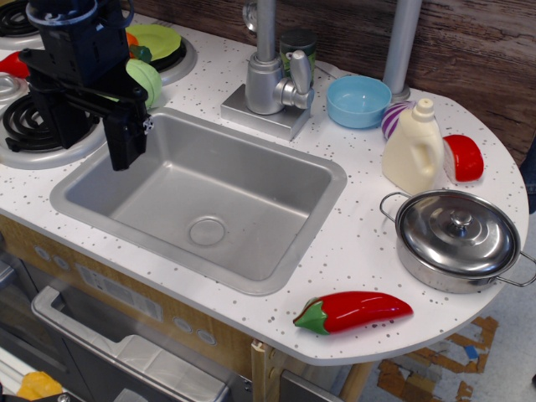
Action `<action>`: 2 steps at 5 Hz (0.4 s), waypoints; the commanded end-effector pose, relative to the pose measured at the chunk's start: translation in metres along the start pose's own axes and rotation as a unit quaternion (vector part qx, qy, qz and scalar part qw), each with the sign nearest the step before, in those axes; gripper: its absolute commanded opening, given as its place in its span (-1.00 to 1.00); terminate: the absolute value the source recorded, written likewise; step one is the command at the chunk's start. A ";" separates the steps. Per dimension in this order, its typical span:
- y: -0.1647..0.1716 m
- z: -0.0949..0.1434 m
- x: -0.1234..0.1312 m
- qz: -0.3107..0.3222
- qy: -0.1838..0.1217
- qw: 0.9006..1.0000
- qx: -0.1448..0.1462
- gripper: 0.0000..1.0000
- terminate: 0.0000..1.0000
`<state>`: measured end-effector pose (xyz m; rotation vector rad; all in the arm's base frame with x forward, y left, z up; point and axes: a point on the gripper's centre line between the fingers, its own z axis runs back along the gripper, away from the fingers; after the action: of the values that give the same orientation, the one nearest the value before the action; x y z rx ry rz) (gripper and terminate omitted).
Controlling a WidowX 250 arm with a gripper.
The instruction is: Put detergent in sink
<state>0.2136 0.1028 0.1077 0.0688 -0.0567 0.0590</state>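
Note:
The detergent [414, 151] is a cream-white jug bottle with a capped neck. It stands upright on the white speckled countertop to the right of the sink, apart from the gripper. The sink [251, 180] is a silver-grey basin with a round drain [207, 230], and nothing lies in it. My black gripper [90, 138] hangs over the sink's left rim and the stove edge, far left of the detergent. Its fingers stand apart with nothing between them.
A lidded steel pot [456, 239] stands in front of the detergent. A purple striped onion [392, 120], a blue bowl [358, 100] and a red-and-white piece [463, 157] lie around it. A red pepper [352, 311] lies near the front edge. The faucet [272, 79] stands behind the sink.

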 end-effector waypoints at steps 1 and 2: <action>0.000 0.000 0.000 0.000 0.000 1.000 0.000 1.00 -1.00; -0.024 0.015 0.025 0.071 0.024 0.997 -0.001 1.00 -1.00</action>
<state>0.2537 0.0581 0.1263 0.0567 0.0288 0.3237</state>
